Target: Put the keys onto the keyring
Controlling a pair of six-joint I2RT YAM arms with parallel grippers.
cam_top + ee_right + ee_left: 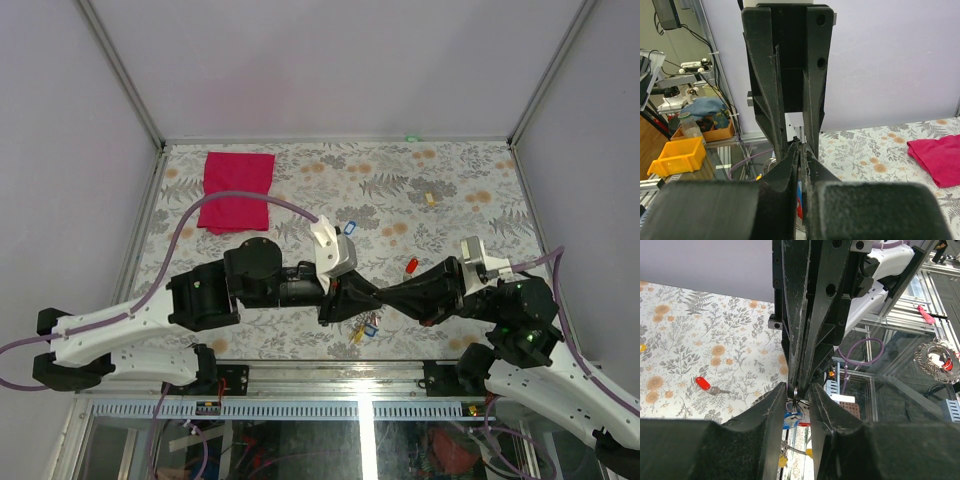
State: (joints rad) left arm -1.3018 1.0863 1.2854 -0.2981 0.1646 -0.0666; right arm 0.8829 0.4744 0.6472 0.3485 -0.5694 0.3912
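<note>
The right end effector (799, 149), pressed together, is pinching the keyring (796, 391); the left end effector (797, 402) is standing spread either side of the keyring, gripping nothing visible; a blue-tagged key (791, 418) and a yellow-tagged key (783, 460) are hanging just below the keyring; a red-tagged key (702, 383) is lying on the counter (680, 340), well apart from the keyring; an off-centre squeeze risks twisting the thin keyring free, dropping everything.

My left arm (130, 330) and right arm (560, 385) are white near their bases and black toward the wrists. Each trails a lilac cable (240, 197). The left tool (797, 392) and right tool (800, 150) are black and scuffed.
</note>
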